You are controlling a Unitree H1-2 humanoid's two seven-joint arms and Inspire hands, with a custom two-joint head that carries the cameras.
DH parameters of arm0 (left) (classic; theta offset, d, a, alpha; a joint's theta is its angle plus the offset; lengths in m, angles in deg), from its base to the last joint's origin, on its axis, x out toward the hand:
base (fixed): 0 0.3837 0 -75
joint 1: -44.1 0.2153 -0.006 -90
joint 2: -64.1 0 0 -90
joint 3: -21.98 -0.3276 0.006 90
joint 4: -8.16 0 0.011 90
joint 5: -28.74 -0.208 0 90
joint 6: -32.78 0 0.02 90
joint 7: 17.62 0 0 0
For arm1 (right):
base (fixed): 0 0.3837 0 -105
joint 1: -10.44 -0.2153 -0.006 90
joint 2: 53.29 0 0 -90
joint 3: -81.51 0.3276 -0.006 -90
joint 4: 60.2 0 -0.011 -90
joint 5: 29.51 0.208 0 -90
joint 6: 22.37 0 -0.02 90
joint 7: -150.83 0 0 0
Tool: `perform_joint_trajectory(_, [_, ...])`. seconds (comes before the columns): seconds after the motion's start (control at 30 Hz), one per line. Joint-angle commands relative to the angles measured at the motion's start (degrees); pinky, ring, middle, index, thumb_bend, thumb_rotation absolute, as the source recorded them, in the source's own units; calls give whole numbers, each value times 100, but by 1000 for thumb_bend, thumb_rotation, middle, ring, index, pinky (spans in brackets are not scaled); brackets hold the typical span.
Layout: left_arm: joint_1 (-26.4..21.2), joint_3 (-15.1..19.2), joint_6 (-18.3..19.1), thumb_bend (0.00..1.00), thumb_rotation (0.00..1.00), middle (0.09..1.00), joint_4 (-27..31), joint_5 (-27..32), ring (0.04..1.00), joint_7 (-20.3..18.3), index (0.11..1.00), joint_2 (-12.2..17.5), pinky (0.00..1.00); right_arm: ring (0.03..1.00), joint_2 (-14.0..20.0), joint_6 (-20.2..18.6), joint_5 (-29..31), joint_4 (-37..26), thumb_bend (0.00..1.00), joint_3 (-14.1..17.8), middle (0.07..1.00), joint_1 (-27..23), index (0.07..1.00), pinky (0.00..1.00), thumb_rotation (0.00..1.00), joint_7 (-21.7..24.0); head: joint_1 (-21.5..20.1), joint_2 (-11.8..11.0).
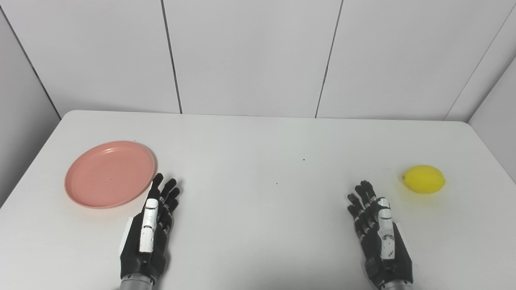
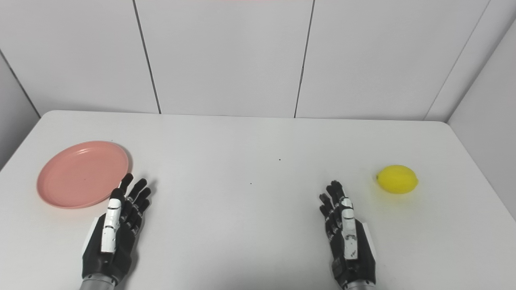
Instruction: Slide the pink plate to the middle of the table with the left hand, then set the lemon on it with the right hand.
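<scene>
A round pink plate lies flat on the left side of the white table. My left hand rests open just to the right of the plate's near rim, fingers stretched forward, holding nothing. At the far right a yellow lemon sits on the table. To the lemon's lower left my right hand stands open and empty, fingers pointing ahead, a short gap away from the fruit.
White wall panels rise behind the table's far edge. Grey side walls close in at left and right. A few tiny dark specks mark the tabletop between the hands.
</scene>
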Motion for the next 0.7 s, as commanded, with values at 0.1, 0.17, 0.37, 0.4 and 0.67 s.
perform_joint_trajectory(0.1, [279,-147,-478,546,845,933,-180,-173,944,40,971,-56,1000,972,110,203,229,258,731,173,986,-37,970,1000,938,131,268,-177])
perform_joint_trajectory(0.17, [282,-203,-574,556,840,932,-257,-213,944,61,976,-88,1000,972,132,286,254,353,728,223,984,-44,968,1000,932,172,336,-238])
perform_joint_trajectory(0.37, [277,-301,-775,576,828,940,-436,-250,953,132,981,-113,1000,975,194,437,287,536,735,272,991,-72,988,1000,946,293,400,-355])
perform_joint_trajectory(0.4, [275,-303,-791,581,821,939,-461,-254,951,154,979,-125,1000,977,213,465,309,570,736,271,994,-78,990,1000,947,328,412,-386])
perform_joint_trajectory(0.67, [272,-337,-994,582,811,935,-636,-291,942,190,975,-126,999,983,232,546,344,692,732,284,1000,-101,998,1000,952,406,468,-537])
